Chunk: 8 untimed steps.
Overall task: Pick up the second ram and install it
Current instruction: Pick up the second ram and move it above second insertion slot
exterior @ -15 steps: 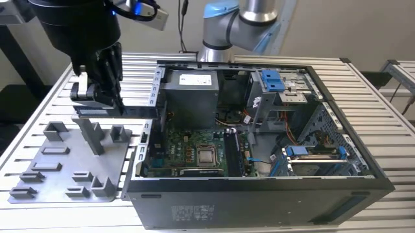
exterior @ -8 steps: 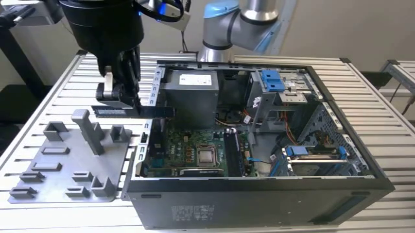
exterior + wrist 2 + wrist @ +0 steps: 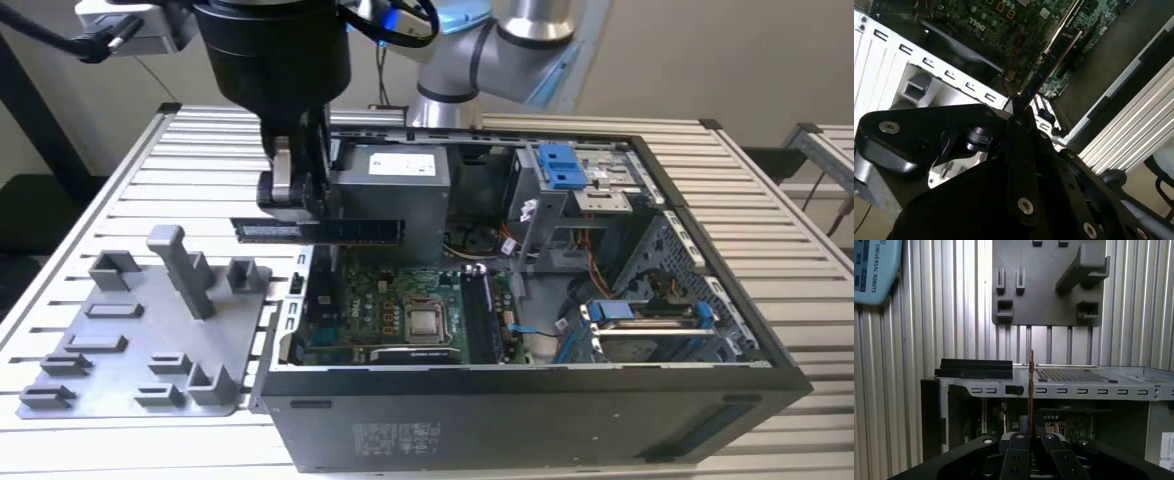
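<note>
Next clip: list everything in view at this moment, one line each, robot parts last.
second ram: one, dark board, held level above the case's wall on the exterior view's left.
computer case: one, black, open, on the table.
motherboard: one, green, inside the case.
power supply: one, grey box, inside the case at its far side.
fixture plate: one, grey, with upright blocks, on the table at the exterior view's left of the case.
table: one, silver, slatted, under everything.
gripper: one, black, shut on the second ram.
arm: one, silver with blue caps, behind the case.
</note>
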Available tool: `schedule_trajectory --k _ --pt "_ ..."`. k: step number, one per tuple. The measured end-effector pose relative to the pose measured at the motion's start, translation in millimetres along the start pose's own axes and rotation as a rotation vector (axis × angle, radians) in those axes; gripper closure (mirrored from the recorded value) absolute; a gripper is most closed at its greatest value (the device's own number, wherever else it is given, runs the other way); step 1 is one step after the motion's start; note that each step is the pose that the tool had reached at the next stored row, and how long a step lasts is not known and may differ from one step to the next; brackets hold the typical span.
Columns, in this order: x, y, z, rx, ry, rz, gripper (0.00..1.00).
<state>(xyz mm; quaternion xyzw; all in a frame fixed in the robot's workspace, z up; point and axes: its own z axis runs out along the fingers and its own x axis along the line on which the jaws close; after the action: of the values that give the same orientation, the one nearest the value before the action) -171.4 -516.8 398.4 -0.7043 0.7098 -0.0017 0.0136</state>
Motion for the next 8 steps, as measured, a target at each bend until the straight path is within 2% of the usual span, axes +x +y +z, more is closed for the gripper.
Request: schedule_trajectory --k 8 --pt "-0.2 -31.0 0.6 -0.0006 0.0000 -0.003 0.86"
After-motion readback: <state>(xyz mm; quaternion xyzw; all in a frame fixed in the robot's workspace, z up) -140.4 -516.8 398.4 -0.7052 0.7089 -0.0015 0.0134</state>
